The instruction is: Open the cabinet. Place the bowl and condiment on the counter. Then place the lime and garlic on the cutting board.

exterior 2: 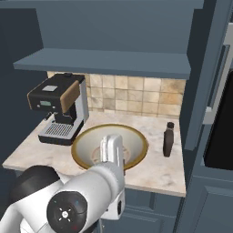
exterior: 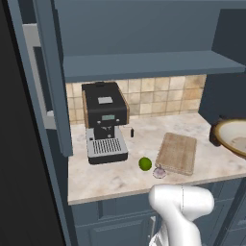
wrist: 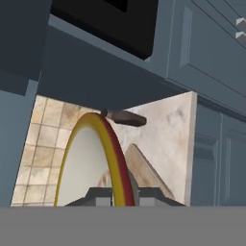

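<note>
Bowl held by its rim at the counter's right end.
The gripper (wrist: 122, 198) is clamped tight on the rim of the bowl (exterior 2: 132, 144), which shows nothing inside and faces up at centre of the right base view. The condiment (exterior 2: 168, 139) stands upright beside it. At lower centre of the left base view, the lime (exterior: 145, 164) and garlic (exterior: 159, 171) lie on the counter (exterior: 105, 178) by the cutting board (exterior: 177, 153), its long axis running front to back.

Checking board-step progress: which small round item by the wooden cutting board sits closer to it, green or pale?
The pale whitish garlic bulb, at the board's corner; the green lime sits apart.
</note>
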Controlling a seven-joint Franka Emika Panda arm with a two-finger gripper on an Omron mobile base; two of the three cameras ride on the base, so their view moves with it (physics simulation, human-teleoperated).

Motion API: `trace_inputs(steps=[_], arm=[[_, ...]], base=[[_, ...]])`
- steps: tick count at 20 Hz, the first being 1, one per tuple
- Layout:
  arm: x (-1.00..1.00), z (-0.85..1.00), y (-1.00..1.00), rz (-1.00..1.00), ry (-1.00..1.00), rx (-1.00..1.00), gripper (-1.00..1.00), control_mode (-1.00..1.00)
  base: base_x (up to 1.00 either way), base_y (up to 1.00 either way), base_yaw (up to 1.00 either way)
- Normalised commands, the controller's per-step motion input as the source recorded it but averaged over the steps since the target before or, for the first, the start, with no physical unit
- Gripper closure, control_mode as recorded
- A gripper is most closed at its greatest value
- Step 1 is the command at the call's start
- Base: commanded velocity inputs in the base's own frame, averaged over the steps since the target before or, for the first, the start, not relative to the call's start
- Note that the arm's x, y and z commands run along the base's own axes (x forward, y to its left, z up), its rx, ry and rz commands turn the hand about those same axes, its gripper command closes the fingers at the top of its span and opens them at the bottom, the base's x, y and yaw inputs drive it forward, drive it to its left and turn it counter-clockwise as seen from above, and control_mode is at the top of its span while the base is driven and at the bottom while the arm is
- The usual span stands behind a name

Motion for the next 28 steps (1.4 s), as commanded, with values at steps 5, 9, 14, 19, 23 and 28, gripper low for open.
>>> trace_inputs(steps=[5, 9, 14, 19, 23, 28], arm=[[0.06, -0.18, -0.17, 0.00, 0.00, 0.00, 1.00, -1.00], [0.18, -0.16, -0.02, 0.00, 0.00, 0.00, 1.00, -1.00], [0.27, -0.11, 0.00, 0.00, 0.00, 0.00, 1.00, -1.00], [0.17, -0.14, -0.06, 0.00, 0.00, 0.00, 1.00, -1.00], [0.13, -0.19, -0.09, 0.00, 0.00, 0.00, 1.00, -1.00], [0.13, -0.20, -0.08, 0.00, 0.00, 0.00, 1.00, -1.00]], base=[[0.00, 0.00, 0.00], [0.00, 0.00, 0.00], [0.00, 0.00, 0.00], [0.00, 0.00, 0.00], [0.00, 0.00, 0.00], [0.00, 0.00, 0.00]])
